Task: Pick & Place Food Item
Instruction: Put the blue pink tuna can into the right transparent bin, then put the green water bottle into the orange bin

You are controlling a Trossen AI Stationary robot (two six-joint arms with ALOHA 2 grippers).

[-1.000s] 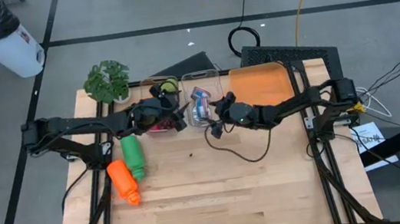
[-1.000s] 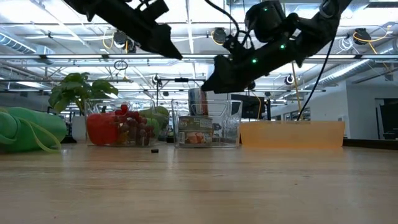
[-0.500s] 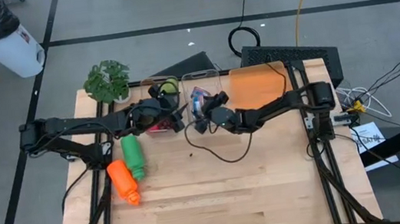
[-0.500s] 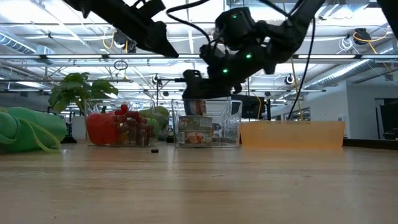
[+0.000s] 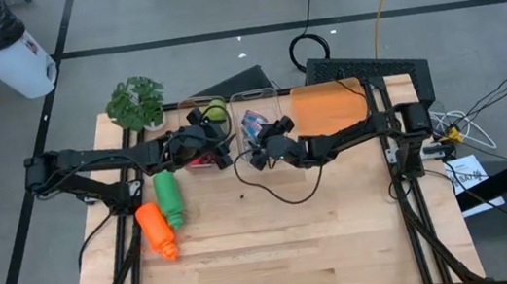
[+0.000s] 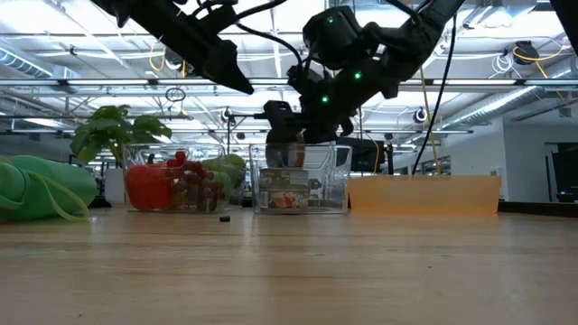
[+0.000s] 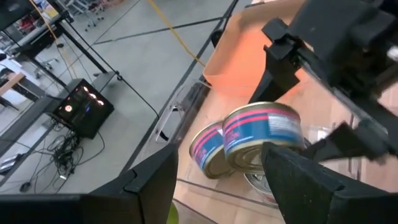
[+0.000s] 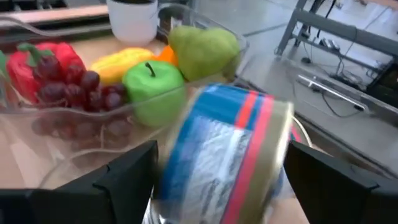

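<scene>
Right wrist view: right gripper [image 8: 217, 199] spread wide around upper can [image 8: 227, 149] in clear bin [image 5: 257, 134] at table's far edge, w/o grip. Left gripper [image 7: 214, 180] open nearby. Risk: arms colliding, can slipping.

A robotics lab in a large industrial hall. The wooden desk [image 5: 247, 241] sits on a metal frame on grey floor marked with dark tape lines [image 5: 220, 35], with cables [image 5: 314, 46] trailing behind. Level across the desk, bare ceiling trusses [image 6: 506, 86], strip lights and more workstations [image 6: 560, 171] fill the open room. A lined bin [image 5: 1, 48] stands far left.
</scene>
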